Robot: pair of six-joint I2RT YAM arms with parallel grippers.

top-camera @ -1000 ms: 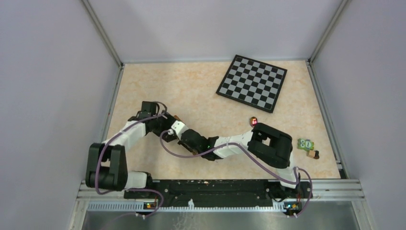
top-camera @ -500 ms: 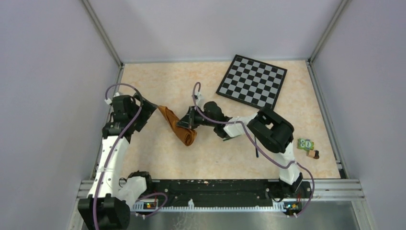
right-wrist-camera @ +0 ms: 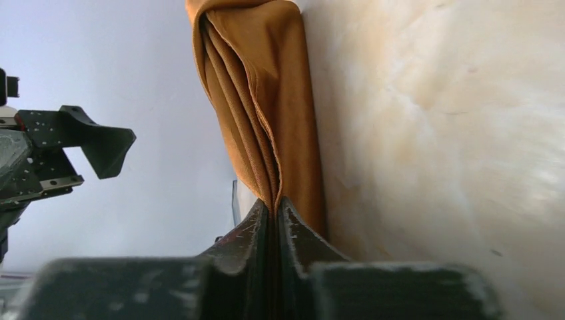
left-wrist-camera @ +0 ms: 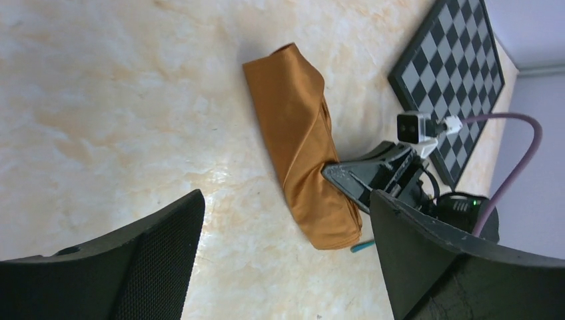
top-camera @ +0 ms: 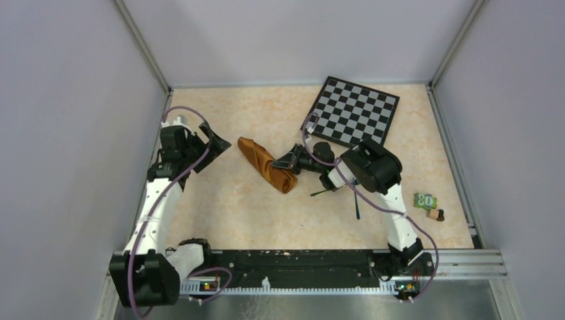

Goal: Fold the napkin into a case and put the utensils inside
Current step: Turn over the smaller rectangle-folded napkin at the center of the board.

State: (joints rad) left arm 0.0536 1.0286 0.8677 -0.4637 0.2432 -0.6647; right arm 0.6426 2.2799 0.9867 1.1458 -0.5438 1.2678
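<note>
Right gripper [top-camera: 294, 162] stays pinched tight on the napkin [top-camera: 265, 162]. The bunched rust-brown cloth stretches away from its fingertips and has been dragged rightward in the last half second. Left gripper [top-camera: 212, 139] has let go, jaws spread wide, and sits well apart from the cloth's far end.

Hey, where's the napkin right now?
In the top view the napkin lies bunched lengthwise mid-table, between the open left gripper and the right gripper, which pinches its nearer end; the checkered board sits beyond to the right.
</note>
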